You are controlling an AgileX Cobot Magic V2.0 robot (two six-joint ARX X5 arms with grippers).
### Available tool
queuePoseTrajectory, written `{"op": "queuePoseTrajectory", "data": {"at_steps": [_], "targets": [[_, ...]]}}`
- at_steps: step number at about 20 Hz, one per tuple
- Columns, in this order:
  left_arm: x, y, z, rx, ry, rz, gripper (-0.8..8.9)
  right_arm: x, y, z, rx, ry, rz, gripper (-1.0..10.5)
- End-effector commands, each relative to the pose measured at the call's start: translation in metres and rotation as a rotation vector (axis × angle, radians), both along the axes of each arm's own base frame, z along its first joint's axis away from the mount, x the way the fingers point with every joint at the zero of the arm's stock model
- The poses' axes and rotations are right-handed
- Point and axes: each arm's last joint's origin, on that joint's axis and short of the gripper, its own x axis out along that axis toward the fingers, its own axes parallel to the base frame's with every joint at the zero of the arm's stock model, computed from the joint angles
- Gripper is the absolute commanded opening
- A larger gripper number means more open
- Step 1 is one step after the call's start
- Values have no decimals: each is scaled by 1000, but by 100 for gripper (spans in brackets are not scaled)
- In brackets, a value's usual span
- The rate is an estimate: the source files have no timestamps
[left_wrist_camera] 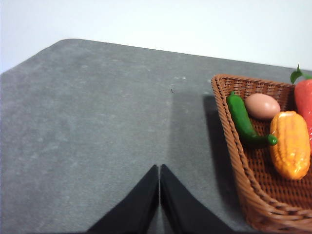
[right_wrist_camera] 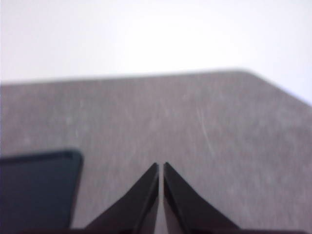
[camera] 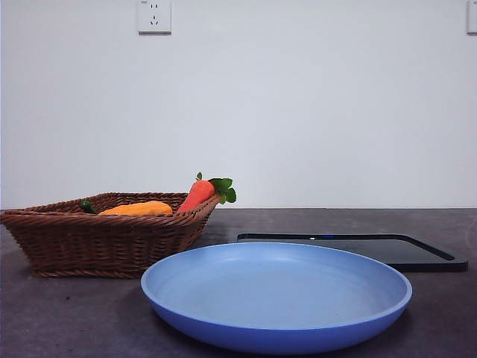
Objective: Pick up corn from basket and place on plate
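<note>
Lying in the basket (camera: 104, 242) at ten o'clock from the plate (camera: 276, 328), the corn (left_wrist_camera: 291, 144) waits, both grippers (left_wrist_camera: 159, 168) (right_wrist_camera: 161, 165) closed, empty

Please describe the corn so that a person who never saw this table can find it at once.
Find the brown wicker basket beside the blue plate. The corn lies inside it, between a green pepper and a red-orange carrot. It is the only bumpy, orange-yellow cob; the egg nearby is smooth and pinkish.
</note>
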Motion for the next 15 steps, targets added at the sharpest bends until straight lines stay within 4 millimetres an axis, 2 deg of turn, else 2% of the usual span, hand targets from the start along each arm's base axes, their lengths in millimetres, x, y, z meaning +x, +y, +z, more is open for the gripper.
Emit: {"op": "queuePoseTrajectory", "data": {"at_steps": [1, 8, 15], "targets": [[1, 0, -10, -59, 26, 7, 8, 0, 0, 4, 18, -60, 3, 4], [1, 0, -10, -144, 22, 20, 8, 0, 2, 8, 211, -127, 60, 4], [1, 0, -6, -216, -6, 21, 8, 0, 2, 10, 215, -133, 60, 4]]}}
